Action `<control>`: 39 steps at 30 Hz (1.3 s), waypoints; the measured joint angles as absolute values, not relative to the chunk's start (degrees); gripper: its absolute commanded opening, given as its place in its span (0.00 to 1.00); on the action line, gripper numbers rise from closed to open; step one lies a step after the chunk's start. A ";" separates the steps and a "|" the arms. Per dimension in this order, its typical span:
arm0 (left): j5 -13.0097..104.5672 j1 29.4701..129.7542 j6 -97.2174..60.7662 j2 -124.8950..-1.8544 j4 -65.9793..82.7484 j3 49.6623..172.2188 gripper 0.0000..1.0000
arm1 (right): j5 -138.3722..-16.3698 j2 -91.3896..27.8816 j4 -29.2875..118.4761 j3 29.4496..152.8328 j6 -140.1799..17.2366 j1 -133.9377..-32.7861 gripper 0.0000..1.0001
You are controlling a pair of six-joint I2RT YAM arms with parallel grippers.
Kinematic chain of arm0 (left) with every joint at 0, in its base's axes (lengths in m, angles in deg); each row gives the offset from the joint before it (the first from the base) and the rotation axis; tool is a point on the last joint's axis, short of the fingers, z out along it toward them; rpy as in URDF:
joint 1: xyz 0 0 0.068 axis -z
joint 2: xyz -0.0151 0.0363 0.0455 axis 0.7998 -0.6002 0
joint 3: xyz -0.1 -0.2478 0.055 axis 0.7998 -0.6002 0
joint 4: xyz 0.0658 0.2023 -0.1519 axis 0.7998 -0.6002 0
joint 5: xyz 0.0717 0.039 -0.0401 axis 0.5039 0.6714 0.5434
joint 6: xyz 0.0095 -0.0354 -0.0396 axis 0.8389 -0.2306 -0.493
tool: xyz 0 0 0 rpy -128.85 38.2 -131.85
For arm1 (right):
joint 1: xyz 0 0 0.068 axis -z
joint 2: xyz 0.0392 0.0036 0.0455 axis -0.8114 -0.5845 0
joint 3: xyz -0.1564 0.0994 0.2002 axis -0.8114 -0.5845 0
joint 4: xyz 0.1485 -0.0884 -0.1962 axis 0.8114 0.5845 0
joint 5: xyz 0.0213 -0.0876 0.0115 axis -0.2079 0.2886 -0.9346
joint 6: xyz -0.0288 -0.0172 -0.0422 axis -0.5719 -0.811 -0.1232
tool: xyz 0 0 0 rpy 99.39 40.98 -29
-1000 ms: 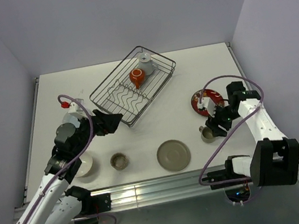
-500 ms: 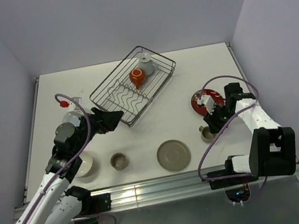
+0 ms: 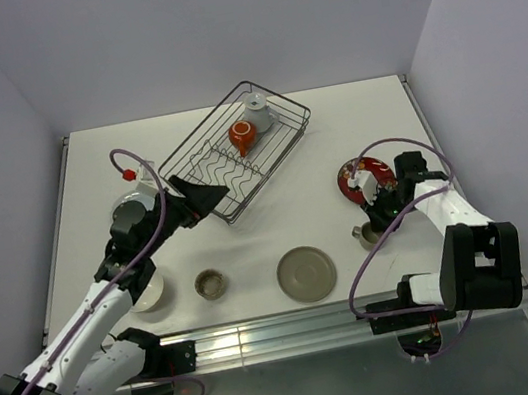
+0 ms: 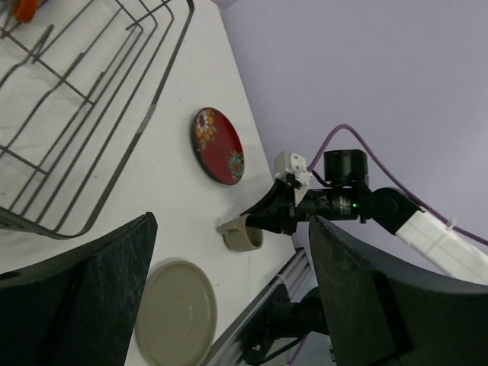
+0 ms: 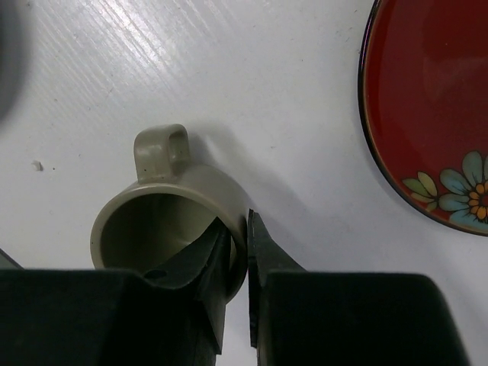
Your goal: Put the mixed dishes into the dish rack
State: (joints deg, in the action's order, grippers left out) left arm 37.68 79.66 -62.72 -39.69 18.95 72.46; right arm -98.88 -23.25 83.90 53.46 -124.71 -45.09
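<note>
Dish rack [image 3: 225, 176], a dark wire basket with wavy dividers along its bottom, sits at an angle on the far middle of a white table [image 3: 352, 117]. Two dishes are inside it, toward its far end: an orange-red mug [image 3: 242, 136] and, just behind it, a pale cup [image 3: 258, 112]; whether the two touch cannot be told. The other dishes lie on the table outside the rack. To the right of the rack is a red floral plate [image 3: 350, 183], lying flat, with blue and orange flowers near its rim. Just in front of the plate, apart from it, a beige cup [image 5: 164, 221] with a loop handle stands upright, mouth up. The right gripper [image 5: 238, 221] is down on this cup: its jaws are nearly together, one finger inside the cup and one outside, pinching the wall roughly a quarter turn round from the handle. Along the near edge of the table, from right to left, are an olive-grey plate [image 3: 306, 273], a small cup [image 3: 212, 284] and a cream bowl [image 3: 155, 292], the bowl partly hidden under the left arm [image 3: 92, 322]. The left gripper [image 3: 205, 195] hangs at the near left corner of the rack, its jaws spread wide with nothing between them.
</note>
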 measured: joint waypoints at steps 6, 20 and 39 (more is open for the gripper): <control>33.96 79.66 -68.80 -43.17 23.19 73.12 0.83 | -99.47 -21.35 84.18 53.46 -124.91 -45.09 0.08; 14.31 85.28 -82.00 -68.35 41.13 89.88 0.79 | -106.26 -1.02 71.96 67.10 -126.24 -45.61 0.00; -6.25 91.05 -106.50 -89.90 73.96 100.13 0.72 | -112.21 13.21 44.80 56.98 -152.99 -68.65 0.00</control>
State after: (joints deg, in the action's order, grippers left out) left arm -6.25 91.05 -106.50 -89.90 73.96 100.13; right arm -112.21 13.21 44.80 56.98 -152.99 -68.65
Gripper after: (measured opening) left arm 0.724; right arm 0.176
